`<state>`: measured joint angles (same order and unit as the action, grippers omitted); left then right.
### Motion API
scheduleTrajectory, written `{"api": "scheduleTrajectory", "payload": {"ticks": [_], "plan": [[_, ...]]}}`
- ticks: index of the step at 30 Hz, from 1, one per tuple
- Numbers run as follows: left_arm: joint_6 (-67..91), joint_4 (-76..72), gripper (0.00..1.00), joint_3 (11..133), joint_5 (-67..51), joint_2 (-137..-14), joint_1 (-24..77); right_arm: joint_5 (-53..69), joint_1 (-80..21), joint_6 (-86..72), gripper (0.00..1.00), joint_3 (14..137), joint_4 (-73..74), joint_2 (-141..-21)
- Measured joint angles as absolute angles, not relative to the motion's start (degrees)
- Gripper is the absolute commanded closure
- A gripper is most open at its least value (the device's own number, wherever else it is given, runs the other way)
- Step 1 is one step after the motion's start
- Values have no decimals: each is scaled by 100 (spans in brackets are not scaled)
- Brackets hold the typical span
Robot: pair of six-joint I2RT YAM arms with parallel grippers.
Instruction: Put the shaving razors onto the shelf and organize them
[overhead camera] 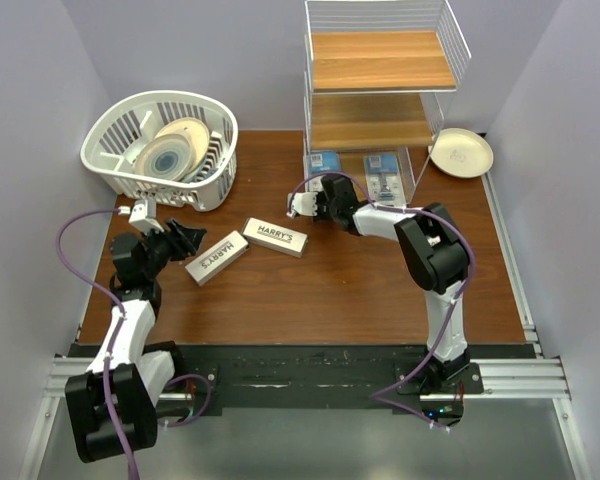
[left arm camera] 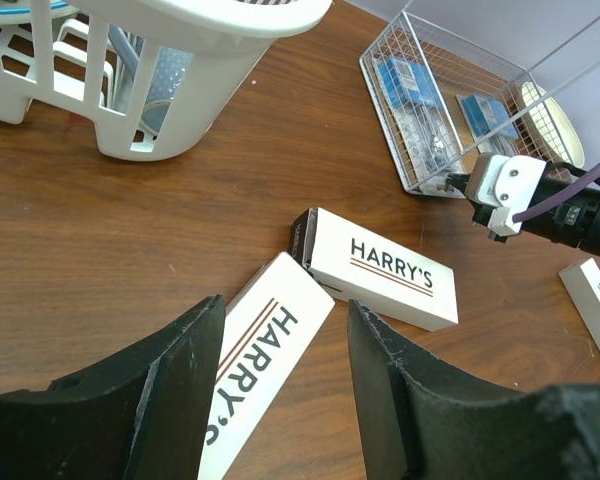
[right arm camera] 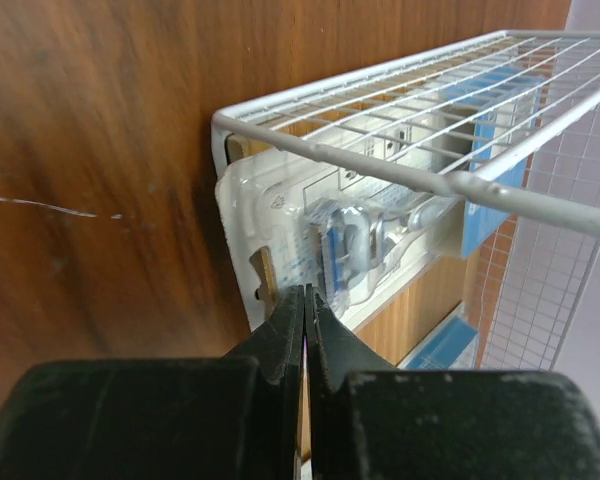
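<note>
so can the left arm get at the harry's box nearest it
Probably yes. The left claw is open and the nearer Harry's box lies flat just ahead, lined up between its fingers, nothing on top. The second Harry's box sits close by its far end and might get nudged.

Bright, even, diffuse light; shadows on the dark brown wooden table (overhead camera: 360, 290) are soft and faint. Wrist views blur along their bottom edges.

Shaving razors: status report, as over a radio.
Left gripper open, lined up on a Harry's box. Right gripper shut, tips at a blister pack on the shelf. Three boxes on the table. Right arm fronts the shelf.
</note>
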<state>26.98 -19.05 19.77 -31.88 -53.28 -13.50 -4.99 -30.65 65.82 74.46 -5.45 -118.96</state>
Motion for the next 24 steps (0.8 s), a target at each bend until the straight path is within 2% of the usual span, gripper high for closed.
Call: {"api": "scheduleTrajectory", "payload": {"ticks": [10, 14, 17, 18, 21, 22, 24], "plan": [[2744, -2047, 44, 1975, -3188, -5527, -1350, -517, -3044, 6770, 100, 7561, -604, -12003], [2746, -2021, 39, 1988, -3245, -5540, -1350, -526, -3048, 6707, 98, 7557, -591, -11955], [2733, -1806, 35, 2106, -3332, -5568, -1341, -563, -3055, 6488, 70, 7478, -475, -11681], [2722, -1723, 34, 2182, -3354, -5603, -1326, -585, -3063, 6383, 54, 7391, -366, -11469], [2672, -1525, 28, 2370, -3389, -5680, -1188, -537, -3124, 6051, 37, 7140, 108, -10659], [2655, -1468, 27, 2408, -3391, -5680, -1100, -454, -3175, 5946, 26, 7087, 366, -10339], [2622, -1402, 24, 2445, -3411, -5680, -871, -191, -3332, 5645, 13, 7032, 810, -9800]]}}
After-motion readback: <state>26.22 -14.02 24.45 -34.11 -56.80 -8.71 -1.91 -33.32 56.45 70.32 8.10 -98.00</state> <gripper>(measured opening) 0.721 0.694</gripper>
